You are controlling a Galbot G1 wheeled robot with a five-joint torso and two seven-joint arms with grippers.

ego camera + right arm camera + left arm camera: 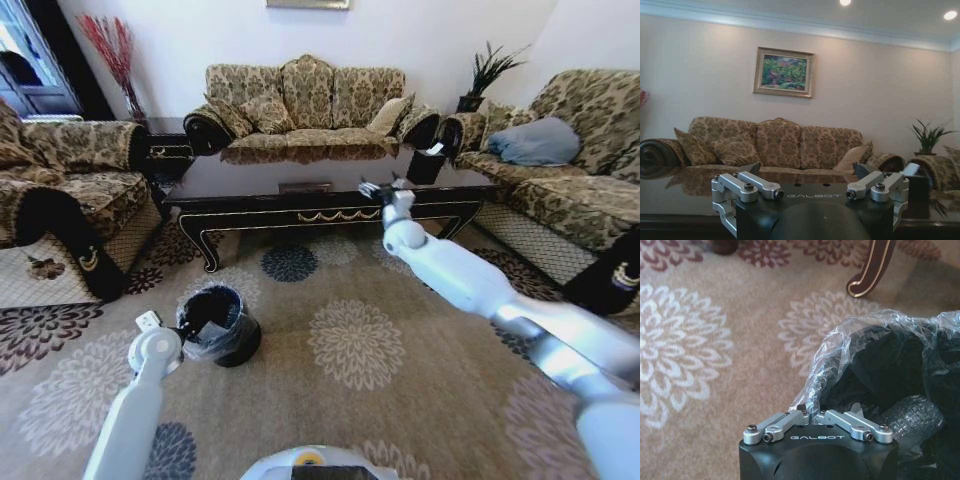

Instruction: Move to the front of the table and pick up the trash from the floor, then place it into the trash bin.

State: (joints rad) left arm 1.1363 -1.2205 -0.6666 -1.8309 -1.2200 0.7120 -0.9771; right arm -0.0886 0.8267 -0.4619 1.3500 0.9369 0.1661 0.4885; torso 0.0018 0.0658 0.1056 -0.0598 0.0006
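**Risks.**
- Snagging of the thin liner point(840, 340). Film lies right against the left gripper point(150, 335), so any lift or pull could drag the bag off the rim or tip the light trash bin point(240, 345).
- Knocking the table point(300, 215). The right gripper point(383, 190) hangs at its front edge, and a careless sweep or a drive of the base could strike the glossy top or apron.
- Loose litter possibly overlooked: none made out on the visible carpet point(400, 400).

**Left arm.** Reaches forward and down at the robot's left, wrist at the near rim of the bin. Linkage pressed together. Fingertips masked by crumpled film, so cannot tell whether anything is pinched.

**Right arm.** Stretched well forward and across to the table's front edge, wrist level, facing the sofa beyond. Linkage spread wide, nothing held.

**Trash bin.** On the carpet in front of the table's left end, well apart from the right gripper.

**Trash.** A dark ribbed shape lies inside the bin (identity uncertain).
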